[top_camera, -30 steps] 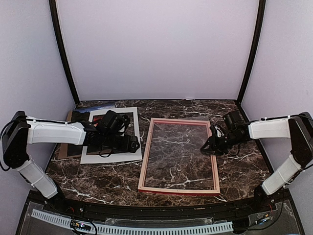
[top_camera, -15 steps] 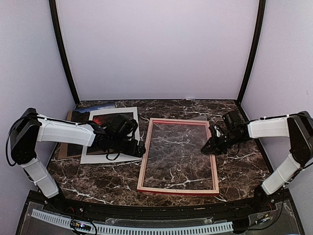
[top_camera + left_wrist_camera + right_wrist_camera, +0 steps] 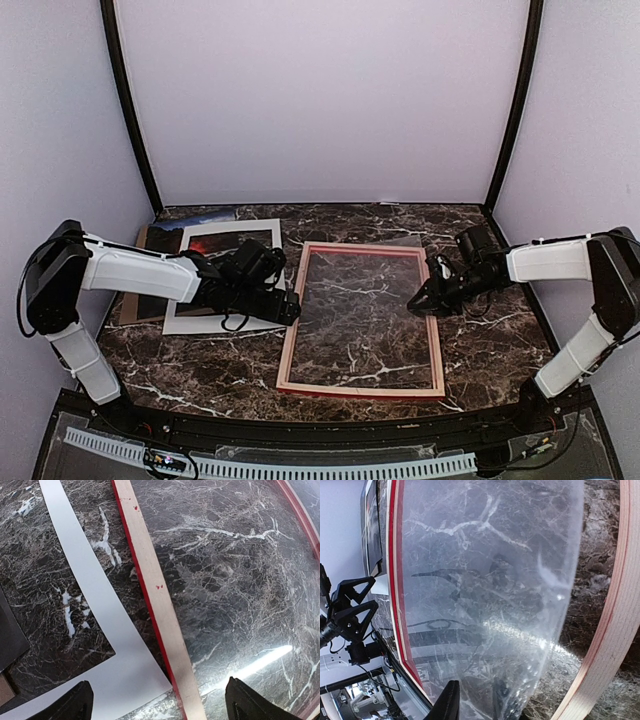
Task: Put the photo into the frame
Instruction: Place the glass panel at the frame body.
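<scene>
The frame [image 3: 289, 335] lies flat at mid-table, pale wood side up with red edges showing. My left gripper [image 3: 291, 308] is open, its jaws standing either side of the frame's left rail [image 3: 155, 595], in the left wrist view [image 3: 160, 707] too. The photo [image 3: 222, 241], dark with a red glow, lies at the back left, partly hidden by my left arm. My right gripper [image 3: 421, 299] is partly open at the right edge of a clear sheet [image 3: 490, 580] that lies over the frame; one finger [image 3: 447, 702] is in front of the sheet, the other behind it.
A white mat [image 3: 205, 322] lies left of the frame, its corner close to the rail [image 3: 90, 595]. A brown backing board [image 3: 128, 300] sits at the far left under the mat. Dark marble tabletop [image 3: 500, 340]; pale walls close in on three sides.
My left gripper has moved right off the mat to the frame's left rail, uncovering more of the photo. The frame has shifted slightly left. The right gripper has barely moved.
</scene>
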Controlling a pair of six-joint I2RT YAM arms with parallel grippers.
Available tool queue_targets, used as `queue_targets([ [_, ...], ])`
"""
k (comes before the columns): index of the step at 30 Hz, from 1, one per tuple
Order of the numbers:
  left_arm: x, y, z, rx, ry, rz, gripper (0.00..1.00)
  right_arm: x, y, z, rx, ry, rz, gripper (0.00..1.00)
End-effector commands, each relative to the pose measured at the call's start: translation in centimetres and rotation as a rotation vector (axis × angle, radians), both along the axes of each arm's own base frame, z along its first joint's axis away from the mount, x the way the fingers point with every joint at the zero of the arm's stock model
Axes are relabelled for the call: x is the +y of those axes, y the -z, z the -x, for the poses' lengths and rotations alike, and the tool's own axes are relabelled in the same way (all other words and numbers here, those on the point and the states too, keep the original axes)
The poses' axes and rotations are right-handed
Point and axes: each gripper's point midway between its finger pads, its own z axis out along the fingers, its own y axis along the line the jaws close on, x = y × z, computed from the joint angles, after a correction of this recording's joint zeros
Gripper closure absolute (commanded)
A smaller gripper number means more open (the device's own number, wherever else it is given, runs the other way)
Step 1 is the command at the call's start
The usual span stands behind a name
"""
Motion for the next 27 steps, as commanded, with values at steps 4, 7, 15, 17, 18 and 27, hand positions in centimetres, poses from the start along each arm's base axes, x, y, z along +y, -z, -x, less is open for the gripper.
queue_targets([
  [4,-1.5,-2.0,-0.8,-0.059,0.026,0.036,0.05,0.1,-0.3,-0.9,-0.014,0.002,0.011,0.65],
  [7,-2.4,-2.9,-0.8,-0.081,0.054,0.074,0.05,-0.2,-0.2,-1.1,-0.016,0.009,0.033,0.61],
  [15,-6.5,-4.8,0.2,-0.107,0.169,0.203,0.05,-1.5,-0.1,-1.5,-0.030,0.033,0.130,0.54],
  [17,-6.9,-4.9,0.2,-0.106,0.176,0.207,0.05,-1.9,-0.3,-1.6,-0.037,0.039,0.160,0.54],
  [18,-7.1,-4.8,0.2,-0.105,0.178,0.206,0.05,-2.3,-0.3,-1.7,-0.043,0.046,0.182,0.53],
  [27,-6.6,-4.9,-0.2,-0.114,0.150,0.169,0.05,-5.8,-0.9,-2.6,-0.112,0.109,0.391,0.47],
])
